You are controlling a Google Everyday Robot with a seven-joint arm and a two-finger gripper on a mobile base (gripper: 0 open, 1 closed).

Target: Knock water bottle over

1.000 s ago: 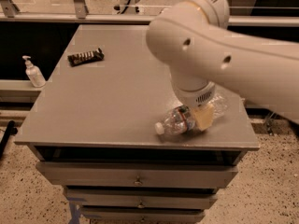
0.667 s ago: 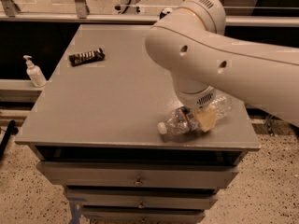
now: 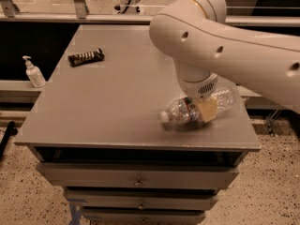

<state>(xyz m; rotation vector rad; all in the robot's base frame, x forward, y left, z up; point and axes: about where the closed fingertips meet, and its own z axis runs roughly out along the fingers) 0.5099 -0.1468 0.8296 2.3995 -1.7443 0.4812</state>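
The water bottle (image 3: 180, 112) lies on its side on the grey table (image 3: 117, 97), near the front right, its white cap pointing left toward the front edge. It is clear and ribbed. The gripper (image 3: 205, 108) hangs down from the big white arm (image 3: 225, 36) right over the bottle's middle, with a tan finger pad (image 3: 207, 110) against the bottle. The arm hides part of the bottle's base end.
A dark snack bar wrapper (image 3: 86, 56) lies at the table's back left. A small white pump dispenser bottle (image 3: 33, 72) stands on a ledge left of the table. Drawers (image 3: 136, 179) sit below the table top. The front edge is close to the bottle.
The arm has shifted slightly back and to the right. The bottle stays lying on its side but has moved with the gripper toward the table's back.
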